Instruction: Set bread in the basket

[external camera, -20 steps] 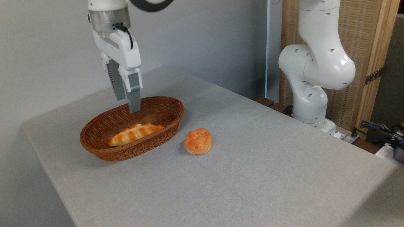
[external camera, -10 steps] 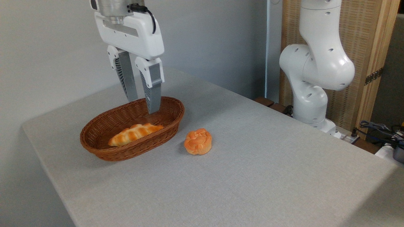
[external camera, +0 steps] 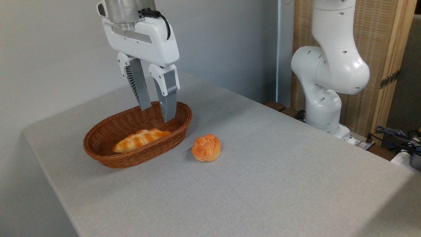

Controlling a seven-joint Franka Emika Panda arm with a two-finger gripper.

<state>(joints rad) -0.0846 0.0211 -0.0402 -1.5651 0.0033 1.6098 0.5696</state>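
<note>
One bread [external camera: 140, 139] in basket [external camera: 108, 158], below empty parted gripper [external camera: 158, 113].

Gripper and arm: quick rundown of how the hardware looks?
The gripper has a white boxy body under a silver metal flange. Its two long grey fingers taper to their tips, with ribbed inner faces and white mounts. A black cable loops along the top of the body. The arm is glossy white, with rounded joints and small dark recessed holes.

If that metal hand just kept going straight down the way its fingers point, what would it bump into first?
Probably the right end of the oval reddish-brown wicker basket; depth is unclear. The open hand hangs above it, right of the long braided golden loaf.
</note>
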